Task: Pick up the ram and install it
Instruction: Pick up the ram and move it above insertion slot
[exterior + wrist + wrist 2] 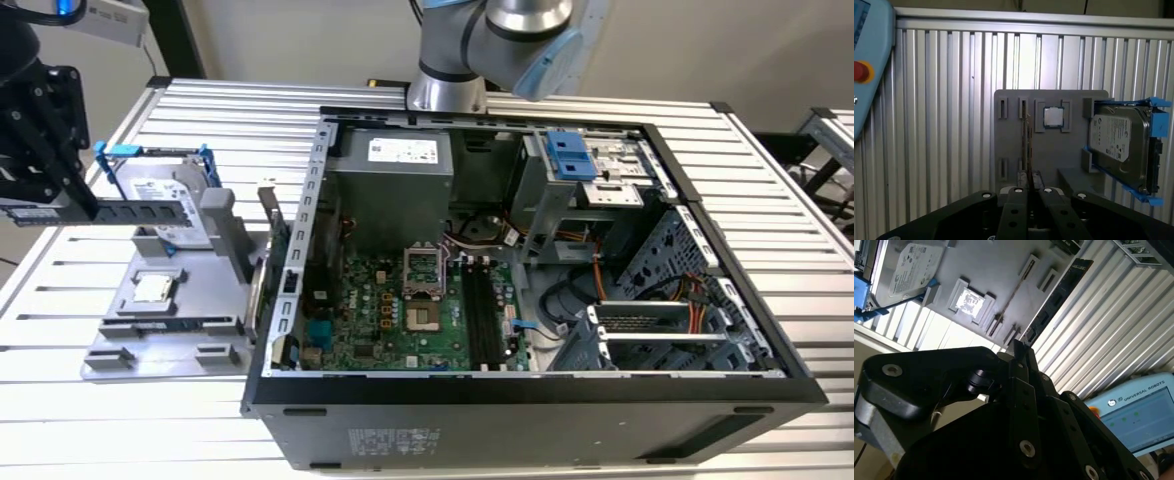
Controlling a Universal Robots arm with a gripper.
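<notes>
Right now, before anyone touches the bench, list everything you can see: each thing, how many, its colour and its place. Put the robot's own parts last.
ram: one, black with dark chips, gripped in the claw beside the hard drive
hard drive: one, silver in a blue frame, on the holder
square chip: one, silver, in a recess of the holder
holder: one, grey, on the table at the exterior view's left of the case
computer case: one, black, open, mid-table
motherboard: one, green, inside the case
table: one, silver, slatted
teach pendant: one, light blue with a red button, by the table
arm: one, silver and light blue, beyond the case
claw: one, black, shut on the ram
</notes>
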